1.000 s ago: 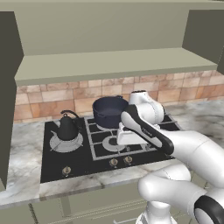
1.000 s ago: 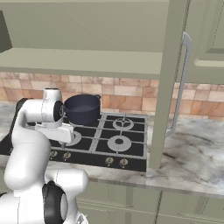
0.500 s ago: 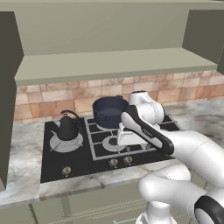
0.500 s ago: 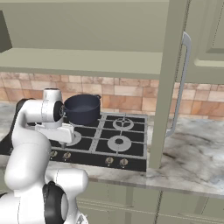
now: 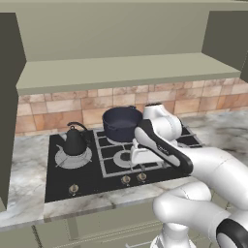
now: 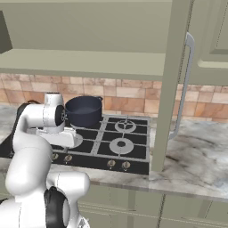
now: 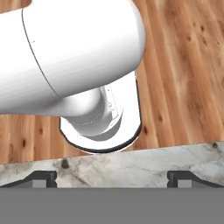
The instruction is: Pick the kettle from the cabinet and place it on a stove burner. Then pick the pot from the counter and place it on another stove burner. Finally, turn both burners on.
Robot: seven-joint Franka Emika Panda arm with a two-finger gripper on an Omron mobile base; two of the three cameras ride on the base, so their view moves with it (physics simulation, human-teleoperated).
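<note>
The dark kettle [image 5: 74,142] stands on the wide silvery stove burner [image 5: 63,160] at the cooktop's left. The navy pot [image 5: 121,123] [image 6: 83,111] sits on a rear burner, just behind my wrist. My gripper [image 7: 113,178] is open with nothing between its widely spaced fingertips [image 7: 43,177]. The hand [image 5: 137,155] [image 6: 60,137] hovers low over the front middle of the cooktop, close to the knobs. The hand view looks down past the marbled counter edge [image 7: 131,164] to the floor. The olive cabinet door [image 6: 176,84] stands open at the right.
Knobs line the black cooktop's front edge. The counter [image 6: 200,164] extends right of the stove, and the cabinet's grey bar handle [image 6: 183,84] juts out above it. A tiled wall [image 5: 58,109] backs the stove. Wood floor [image 7: 183,65] lies below.
</note>
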